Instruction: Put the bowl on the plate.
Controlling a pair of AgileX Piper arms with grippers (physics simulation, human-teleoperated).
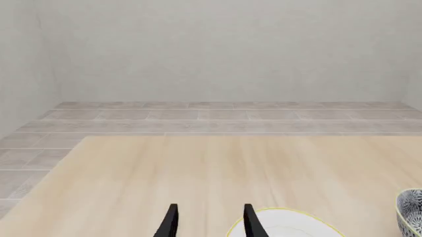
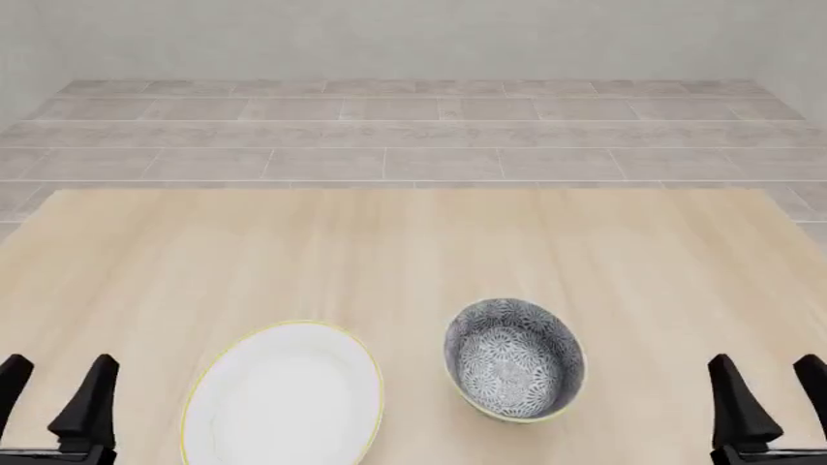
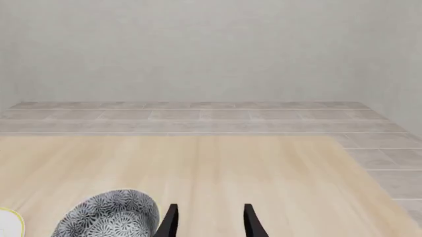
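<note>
The bowl (image 2: 514, 359), dark grey-and-white floral with a thin yellowish rim, stands upright on the table near the front, right of centre. Just to its left lies the white plate (image 2: 285, 395) with its yellow-gold edge, a small gap between them. My left gripper (image 2: 54, 380) hangs open at the front left corner, left of the plate. My right gripper (image 2: 765, 383) is open at the front right, well right of the bowl. In the wrist views the left gripper (image 1: 207, 216) shows beside the plate (image 1: 290, 224) and the right gripper (image 3: 207, 216) beside the bowl (image 3: 108, 215).
The light wooden table (image 2: 413, 252) stretches far ahead of both grippers. Beyond its far edge lies a grey tiled floor (image 2: 387, 136) and a plain wall.
</note>
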